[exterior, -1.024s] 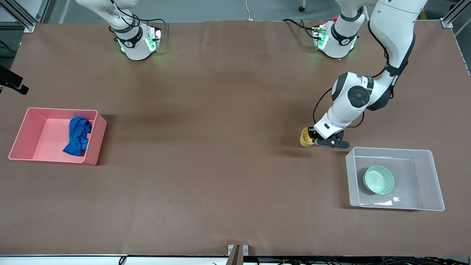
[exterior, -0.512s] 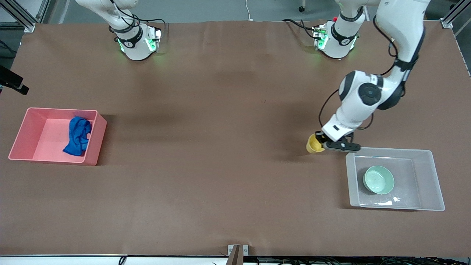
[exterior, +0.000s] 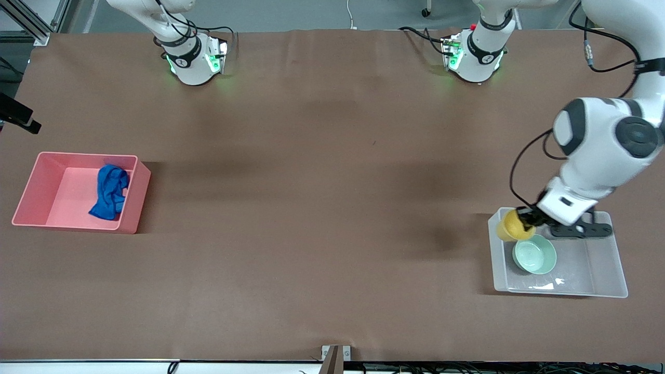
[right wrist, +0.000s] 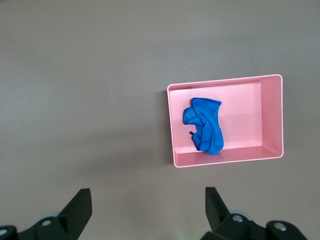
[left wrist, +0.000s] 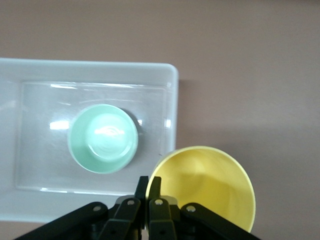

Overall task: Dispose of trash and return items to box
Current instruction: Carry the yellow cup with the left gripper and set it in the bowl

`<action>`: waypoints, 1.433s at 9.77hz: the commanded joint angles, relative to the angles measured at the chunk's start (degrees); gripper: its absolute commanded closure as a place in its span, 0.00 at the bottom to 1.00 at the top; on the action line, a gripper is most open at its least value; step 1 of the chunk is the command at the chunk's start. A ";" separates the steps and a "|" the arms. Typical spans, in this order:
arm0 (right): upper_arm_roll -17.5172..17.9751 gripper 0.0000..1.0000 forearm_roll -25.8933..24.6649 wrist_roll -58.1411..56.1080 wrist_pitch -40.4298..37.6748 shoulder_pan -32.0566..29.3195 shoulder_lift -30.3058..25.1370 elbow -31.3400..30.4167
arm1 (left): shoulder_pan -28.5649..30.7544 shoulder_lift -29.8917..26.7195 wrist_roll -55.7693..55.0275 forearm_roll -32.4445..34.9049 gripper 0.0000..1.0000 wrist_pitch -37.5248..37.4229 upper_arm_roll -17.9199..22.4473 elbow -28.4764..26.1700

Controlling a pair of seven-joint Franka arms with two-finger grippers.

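- The yellow cup (exterior: 509,226) is pinched by its rim in the left gripper (exterior: 526,222), whose fingers are clenched on the cup wall, and it is carried in the air over the edge of the clear box (exterior: 618,270) at the corner toward the robots' bases.
- A second ago the cup was seen low beside the box, over bare table; since then it has been lifted and swung across — so that it now overlaps the box rim.
- For the task this is judged to mean that the last item is nearly home: the mint-green bowl (exterior: 534,254) already lies in the box, and the blue cloth (exterior: 109,191) already lies in the pink bin (exterior: 31,189) at the right arm's end of the table. Only a short move inward and a release appear to be left.
- The left wrist view shows what the front view cannot — the cup (left wrist: 207,187) is seen from above, its open mouth upward, and most of it is still outside the box wall (left wrist: 170,100), with the bowl (left wrist: 103,138) just beside it inside.
- The right wrist view looks down on the pink bin (right wrist: 272,117) and the cloth (right wrist: 205,125); the right gripper (right wrist: 145,210) is held high over the table near the bin with its fingers spread and nothing between them. The right arm is waiting, and only its fingers are seen in the front view, at the far left edge.
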 commanded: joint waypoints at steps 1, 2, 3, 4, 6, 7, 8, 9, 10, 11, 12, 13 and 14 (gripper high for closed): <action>0.43 0.00 -0.38 -0.14 -0.69 -0.45 0.20 0.74 | -0.12 8.80 11.03 -6.93 1.00 -0.26 5.16 5.81; 0.43 0.00 -0.38 -0.14 -0.69 -0.45 0.20 0.74 | -0.03 11.26 14.82 -8.53 1.00 -0.26 7.18 7.48; 0.43 0.00 -0.38 -0.14 -0.78 -0.45 0.12 0.74 | 0.15 13.29 17.91 -9.24 0.99 0.00 8.42 8.28; 0.43 0.00 -0.38 -0.14 -0.78 -0.45 0.20 0.74 | 1.28 16.27 21.16 -10.38 0.99 0.26 9.21 8.47; 0.43 0.00 -0.38 -0.14 -0.78 -0.45 0.20 0.74 | 1.20 18.48 23.56 -12.76 0.99 0.61 9.31 9.17; 0.43 0.00 -0.38 -0.14 -0.78 -0.45 0.20 0.74 | 1.20 19.89 23.56 -12.76 0.99 1.92 9.31 10.48; 0.43 0.00 -0.38 -0.14 -0.78 -0.45 0.20 0.74 | 1.20 20.42 23.56 -12.85 0.97 3.50 9.31 10.75; 0.43 0.00 -0.38 -0.14 -0.78 -0.45 0.20 0.74 | 1.12 20.51 23.56 -12.94 0.96 4.65 9.31 10.75; 0.43 0.00 -0.38 -0.14 -0.78 -0.45 0.20 0.74 | 1.03 20.52 23.39 -12.94 0.86 5.18 9.31 10.67; 0.43 0.00 -0.38 -0.14 -0.78 -0.45 0.20 0.74 | 0.33 20.43 21.73 -13.20 0.45 5.18 9.31 10.49; 0.43 0.00 -0.38 -0.14 -0.78 -0.45 0.20 0.74 | -0.02 19.91 21.37 -13.12 0.02 5.18 9.31 10.58; 0.43 0.00 -0.38 -0.14 -0.78 -0.45 0.20 0.74 | 0.15 18.42 21.54 -12.94 0.00 5.10 9.31 10.58; 0.43 0.00 -0.38 -0.14 -0.78 -0.45 0.20 0.74 | 0.23 16.41 21.63 -12.59 0.00 4.40 9.31 10.40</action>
